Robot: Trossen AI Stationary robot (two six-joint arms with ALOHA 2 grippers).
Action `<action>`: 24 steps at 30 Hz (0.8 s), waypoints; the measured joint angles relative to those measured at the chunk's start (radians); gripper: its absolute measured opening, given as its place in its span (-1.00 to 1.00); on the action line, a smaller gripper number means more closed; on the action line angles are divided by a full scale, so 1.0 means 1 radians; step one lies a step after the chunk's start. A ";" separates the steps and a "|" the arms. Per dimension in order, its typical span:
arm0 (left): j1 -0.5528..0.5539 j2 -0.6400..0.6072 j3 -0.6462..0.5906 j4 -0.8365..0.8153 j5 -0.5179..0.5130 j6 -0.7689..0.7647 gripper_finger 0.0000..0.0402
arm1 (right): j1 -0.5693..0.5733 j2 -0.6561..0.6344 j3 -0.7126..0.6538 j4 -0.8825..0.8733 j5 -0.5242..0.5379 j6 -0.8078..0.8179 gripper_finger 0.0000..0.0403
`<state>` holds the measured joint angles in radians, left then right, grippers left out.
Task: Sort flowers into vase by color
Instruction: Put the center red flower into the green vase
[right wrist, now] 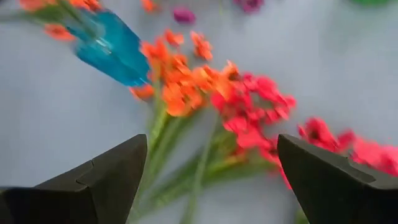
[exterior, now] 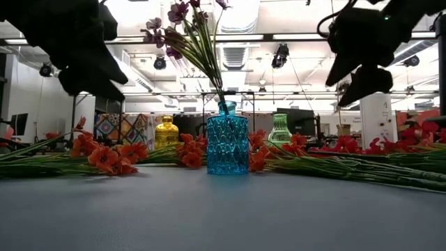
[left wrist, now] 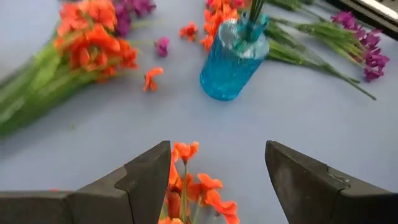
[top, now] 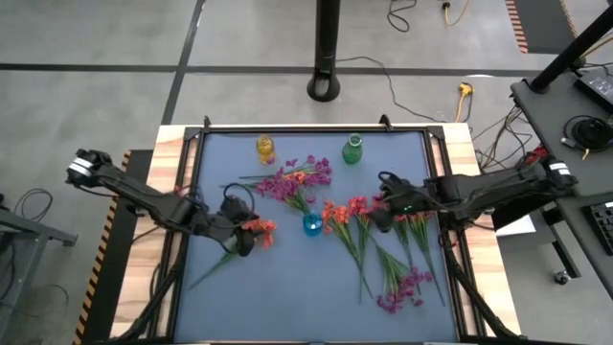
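Flowers lie scattered over the dark table mat (top: 287, 287) as your two arms hang above them. Your left gripper (top: 251, 233) hovers over an orange sprig (top: 261, 230) on the left half of the mat, its fingers (left wrist: 146, 180) spread apart with the orange blossoms showing between them in the left wrist view; you hold nothing there. The sprig's green stem trails off toward the mat's front left. Your right gripper (top: 383, 209) sits right of centre, its fingers (right wrist: 115, 171) wide apart and empty above a mixed bunch of orange flowers (right wrist: 180, 84) and red flowers (right wrist: 255, 102) lying on the mat.

A blue vase (top: 312, 224) stands upright near the middle of the mat, between the two grippers, and carries purple flowers (exterior: 185, 28) on long green stems that lean toward the back left. A yellow vase (top: 265, 149) and a green vase (top: 352, 149) stand at the back edge, apart from each other. More purple sprigs (top: 402, 292) lie near the front right, with their stems running back toward the red ones. Another loose heap of orange and purple blossoms (top: 292, 180) rests behind the blue vase.
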<state>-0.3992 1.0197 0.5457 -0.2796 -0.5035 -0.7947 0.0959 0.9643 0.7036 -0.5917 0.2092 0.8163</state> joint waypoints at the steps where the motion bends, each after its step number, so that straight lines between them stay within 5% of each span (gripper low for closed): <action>1: 0.000 -0.006 0.000 -0.004 -0.014 0.010 0.22 | 0.000 0.023 0.027 -0.054 -0.001 0.017 0.75; 12: 0.001 0.003 0.000 -0.013 -0.083 0.031 0.22 | 0.041 0.190 0.194 -0.319 -0.176 0.089 0.75; 24: 0.001 0.015 0.005 -0.020 -0.082 0.035 0.22 | 0.068 0.229 0.167 -0.441 -0.234 0.281 0.75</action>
<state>-0.3981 1.0344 0.5511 -0.3000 -0.5856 -0.7593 0.1642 1.1934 0.8709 -1.0328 -0.0248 1.0971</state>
